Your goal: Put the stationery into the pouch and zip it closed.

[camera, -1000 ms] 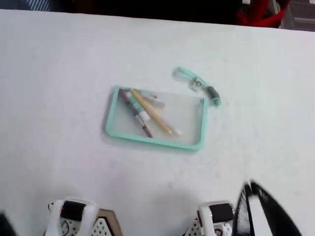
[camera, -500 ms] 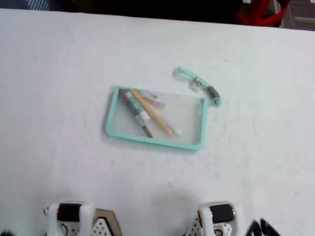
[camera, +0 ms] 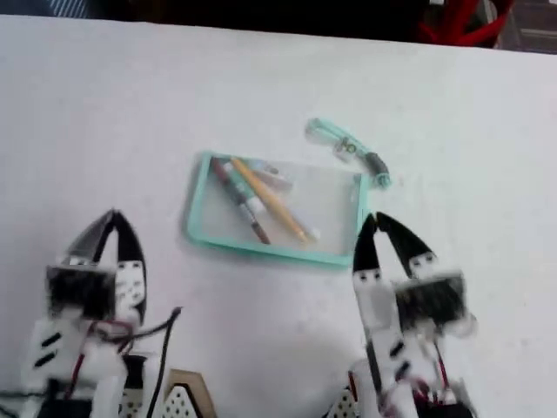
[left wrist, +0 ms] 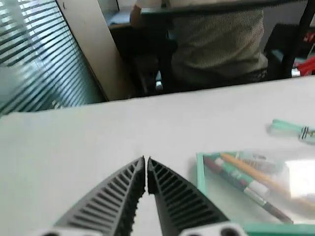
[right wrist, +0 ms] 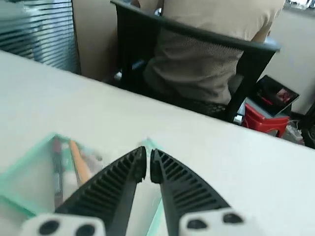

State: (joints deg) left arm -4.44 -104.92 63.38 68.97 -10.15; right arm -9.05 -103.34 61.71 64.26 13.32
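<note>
Near the pouch [camera: 261,251] (pens [camera: 252,205] inside), left end effector [camera: 113,218] and right end effector [camera: 376,222] hover, tips together.

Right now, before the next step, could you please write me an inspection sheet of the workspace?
Surface: white table, flat.
Job's things: pouch lies flat mid-table with pens inside; whether the zip is closed cannot be told; strap lies at its far right corner.
Clutter: nothing seen.
Pincers: left pincer shut, left of the pouch and apart from it; right pincer shut, at the pouch's near right corner, contact cannot be told.
Cables: black wire beside the left arm.
Surroundings: chair and blinds beyond the table.
</note>
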